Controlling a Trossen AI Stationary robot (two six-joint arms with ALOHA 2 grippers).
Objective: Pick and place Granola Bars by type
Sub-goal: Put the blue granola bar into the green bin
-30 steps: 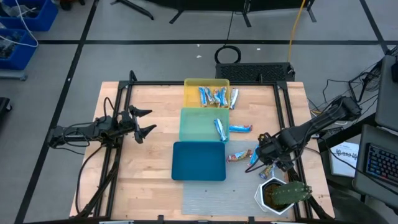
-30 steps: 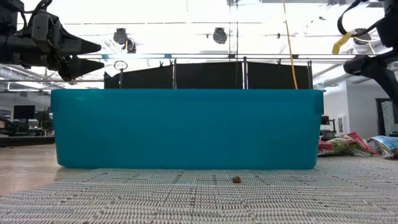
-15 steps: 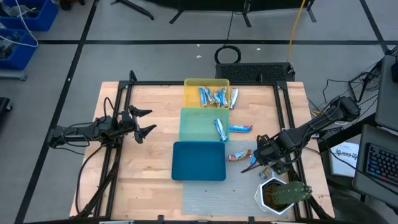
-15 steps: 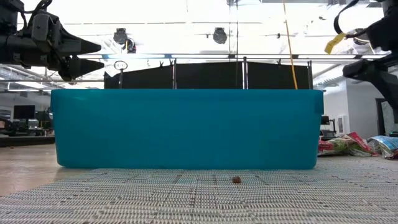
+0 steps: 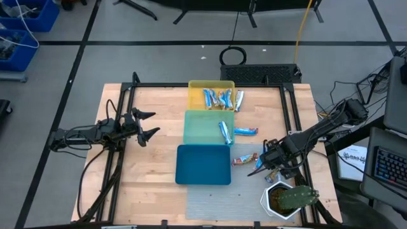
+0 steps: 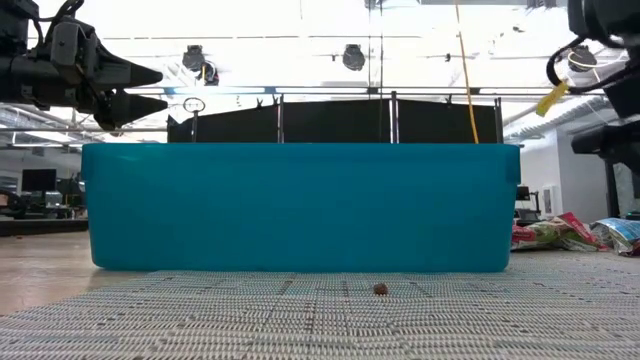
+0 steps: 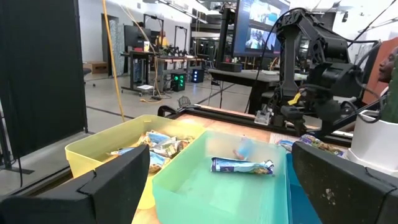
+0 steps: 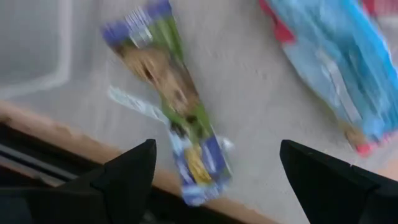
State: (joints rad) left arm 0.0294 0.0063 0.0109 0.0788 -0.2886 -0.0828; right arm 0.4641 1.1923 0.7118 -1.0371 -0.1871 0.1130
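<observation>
Right gripper spread wide, holding nothing, above a green-and-blue bar; blue-and-red bar just beside. Left gripper parked open, well apart.

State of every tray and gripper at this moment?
yellow tray: holds several bars
green tray: holds one bar
blue tray: nothing visible inside
left gripper: open, holding nothing, off to the side
right gripper: open above bars lying on the mat

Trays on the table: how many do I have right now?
3, in one row: the yellow tray farthest back, the green tray in the middle, the blue tray nearest the front. None appears hidden.
</observation>
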